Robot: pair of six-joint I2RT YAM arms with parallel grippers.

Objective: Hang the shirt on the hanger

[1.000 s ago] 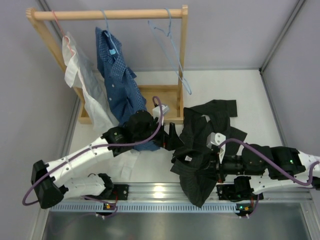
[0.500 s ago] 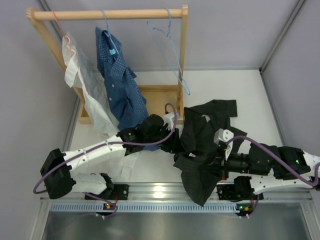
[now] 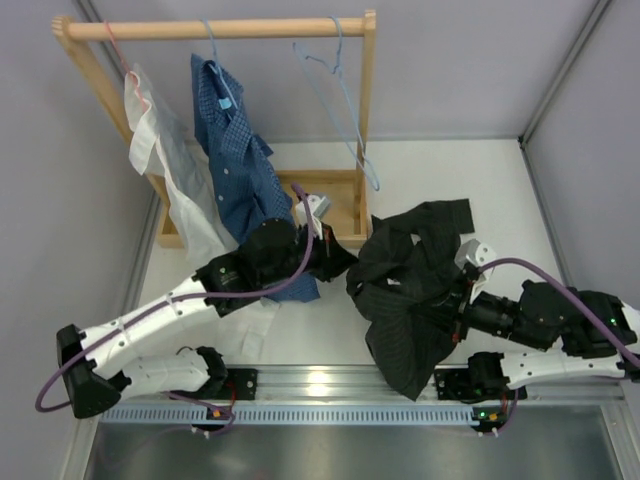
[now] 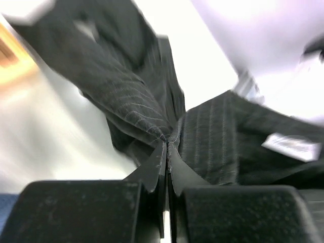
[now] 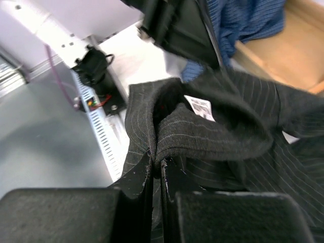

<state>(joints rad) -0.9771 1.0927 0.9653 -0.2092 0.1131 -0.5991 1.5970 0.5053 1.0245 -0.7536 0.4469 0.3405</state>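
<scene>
The black pinstriped shirt [image 3: 415,285] lies bunched on the white table between the two arms, partly raised. My left gripper [image 3: 345,265] is shut on a fold at the shirt's left edge [image 4: 147,114]; its jaws meet on the cloth [image 4: 167,143]. My right gripper [image 3: 458,298] is shut on the collar band [image 5: 202,139] near the white neck label [image 5: 198,107], with the tips pinching the fabric [image 5: 158,163]. The light-blue wire hanger [image 3: 345,100] hangs bare at the right end of the rack bar, above and behind the shirt.
A wooden rack [image 3: 215,28] at the back left carries a white shirt [image 3: 160,150] and a blue checked shirt [image 3: 235,170]; its wooden base [image 3: 335,200] sits just behind my left gripper. A metal rail [image 3: 320,385] runs along the near table edge.
My left gripper has shut on the shirt's left edge and drawn back slightly toward the rack. The right gripper has moved right with the collar, pulling the shirt that way.
</scene>
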